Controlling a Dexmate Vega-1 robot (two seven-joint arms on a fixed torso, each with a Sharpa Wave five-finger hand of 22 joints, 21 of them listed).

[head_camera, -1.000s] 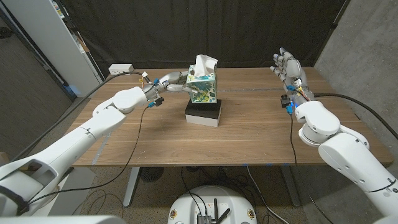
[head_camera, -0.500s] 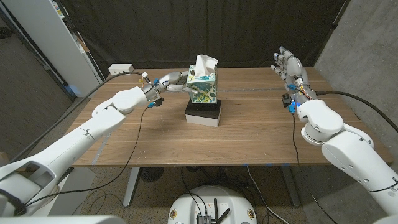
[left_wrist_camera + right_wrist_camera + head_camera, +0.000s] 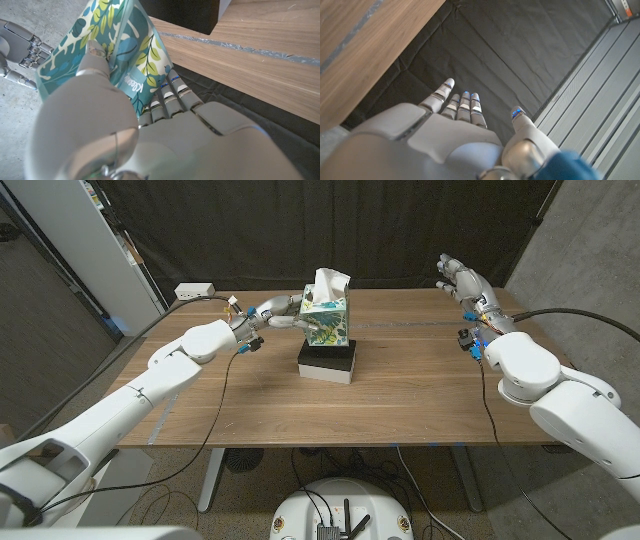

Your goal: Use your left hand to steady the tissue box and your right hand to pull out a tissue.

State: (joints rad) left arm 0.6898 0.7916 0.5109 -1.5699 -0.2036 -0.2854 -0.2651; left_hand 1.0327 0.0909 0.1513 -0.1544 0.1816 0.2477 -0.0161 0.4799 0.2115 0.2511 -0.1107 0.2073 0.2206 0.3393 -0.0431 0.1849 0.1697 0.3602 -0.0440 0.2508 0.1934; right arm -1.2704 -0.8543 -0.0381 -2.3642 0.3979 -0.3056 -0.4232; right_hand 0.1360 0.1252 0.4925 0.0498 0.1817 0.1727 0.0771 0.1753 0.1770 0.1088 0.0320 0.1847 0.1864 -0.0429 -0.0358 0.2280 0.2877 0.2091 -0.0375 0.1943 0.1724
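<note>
left hand (image 3: pixel 272 313) fingers wrapped on tissue box (image 3: pixel 326 321) side, box upright above black block (image 3: pixel 327 362) mid table (image 3: pixel 400 395). tissue (image 3: pixel 328 281) sticks straight up. right hand (image 3: pixel 464 284) far off, fingers spread, holding nothing. tip: swing in over top, pinch tuft, pull straight up.

Tissue box (image 3: pixel 326 321), centre: teal with a green, blue and yellow leaf print; white tissue (image 3: pixel 328 282) at its top. Stand (image 3: pixel 327 363) beneath: black over white. Tabletop (image 3: pixel 400 390): brown wood grain. Hands (image 3: pixel 272 314) (image 3: pixel 462 282): silver-grey. Backdrop (image 3: pixel 330 230), upper frame: black.
</note>
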